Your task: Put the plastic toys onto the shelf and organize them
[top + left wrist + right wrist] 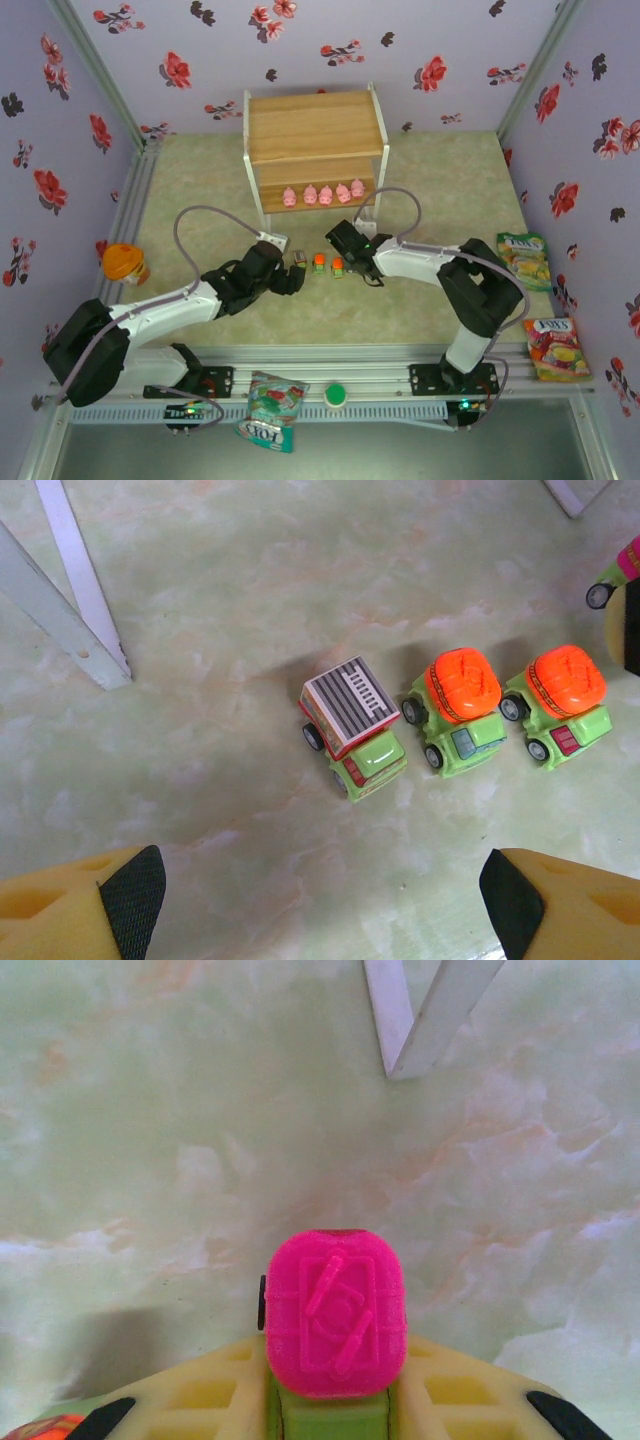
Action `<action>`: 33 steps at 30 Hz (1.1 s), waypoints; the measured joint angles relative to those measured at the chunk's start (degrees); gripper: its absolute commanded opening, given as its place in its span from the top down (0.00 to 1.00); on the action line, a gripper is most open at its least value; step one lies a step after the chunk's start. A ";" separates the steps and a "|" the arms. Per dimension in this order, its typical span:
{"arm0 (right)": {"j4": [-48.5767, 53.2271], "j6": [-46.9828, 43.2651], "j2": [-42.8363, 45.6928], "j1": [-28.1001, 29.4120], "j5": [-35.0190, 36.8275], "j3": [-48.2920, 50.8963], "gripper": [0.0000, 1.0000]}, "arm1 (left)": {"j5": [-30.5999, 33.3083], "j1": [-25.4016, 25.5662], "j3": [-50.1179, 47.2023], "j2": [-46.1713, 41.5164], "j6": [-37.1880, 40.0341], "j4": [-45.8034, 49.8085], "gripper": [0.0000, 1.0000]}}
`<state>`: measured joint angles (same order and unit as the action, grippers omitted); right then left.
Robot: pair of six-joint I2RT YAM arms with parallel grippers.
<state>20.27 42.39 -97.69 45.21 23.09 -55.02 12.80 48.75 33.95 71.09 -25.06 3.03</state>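
Nearest, just ahead of the bases: left gripper, fingers spread wide, nothing between them. Hangs over the row of cars on the green mat, probably lined up for the grey-bed truck directly ahead. Beside the truck, wheels down and just apart: first orange-drum mixer, then second orange-drum mixer. Neat row, noses all one way, so easy to take one at a time.

Just right of the row: right gripper, closed round the green body of the pink-topped car. Looks clamped, pad contact hidden beneath the pink top. Gripped low on the body, top left free; likely to sit level when set down.

Farther back: shelf, upright, white legs on the mat. On the lower board, five pink pigs side by side along the front edge. Upper board bare, a natural home for the four cars. Judged stage: pigs done, first car in hand, three waiting.
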 measured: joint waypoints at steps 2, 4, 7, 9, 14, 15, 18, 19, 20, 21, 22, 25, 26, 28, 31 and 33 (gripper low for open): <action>0.68 0.00 1.40 0.00 0.02 0.00 0.75 | -0.02 0.00 0.00 0.00 0.00 -0.09 0.14; 1.44 0.00 2.82 0.11 0.07 0.00 0.76 | -0.04 0.00 0.00 0.00 0.00 -0.09 0.14; 2.84 0.00 4.70 0.61 0.50 0.00 0.76 | -0.26 0.00 0.00 0.00 0.00 -0.22 0.14; 3.91 0.02 5.95 1.01 0.76 0.00 0.76 | -0.44 0.00 0.00 0.00 0.00 -0.48 0.13; 6.73 0.02 9.68 2.67 1.68 0.00 0.76 | -0.48 0.00 0.02 0.44 0.00 -0.92 0.13; 7.58 0.02 10.60 3.26 2.10 0.00 0.76 | -0.50 0.00 0.02 0.61 0.00 -0.92 0.13; 10.56 0.00 12.74 4.98 3.21 -0.61 0.76 | -0.87 0.00 0.02 1.03 0.00 -0.94 0.13; 11.65 0.00 13.40 5.60 3.67 -1.18 0.76 | -1.01 0.00 0.02 1.14 0.00 -0.94 0.13; 12.48 0.00 13.90 6.05 4.00 -1.70 0.76 | -1.05 0.00 0.02 1.18 0.00 -0.94 0.13; 13.31 0.02 14.58 6.54 4.37 -2.36 0.76 | -1.09 0.00 0.02 1.22 0.00 -0.94 0.13; 14.16 0.00 15.34 7.02 4.72 -3.04 0.76 | -1.11 0.00 0.02 1.22 0.00 -0.96 0.13; 16.20 0.00 17.55 7.98 5.68 -4.55 0.76 | -1.49 0.00 0.02 1.22 0.00 -0.96 0.13; 16.79 0.00 18.18 8.17 5.90 -4.90 0.76 | -1.51 0.02 0.02 1.22 0.02 -0.96 0.13; 18.34 0.00 19.43 8.55 6.54 -5.99 0.76 | -1.53 0.13 0.02 1.22 0.04 -0.98 0.13; 20.15 -0.07 20.79 8.85 7.19 -7.76 0.76 | -1.64 0.39 0.02 1.25 0.20 -1.14 0.13; 21.09 -0.42 21.38 8.96 7.43 -8.90 0.76 | -1.86 0.50 0.02 1.25 0.22 -1.25 0.13</action>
<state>41.36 41.98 -76.31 54.17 30.52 -63.92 10.94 49.25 33.98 72.34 -24.84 1.78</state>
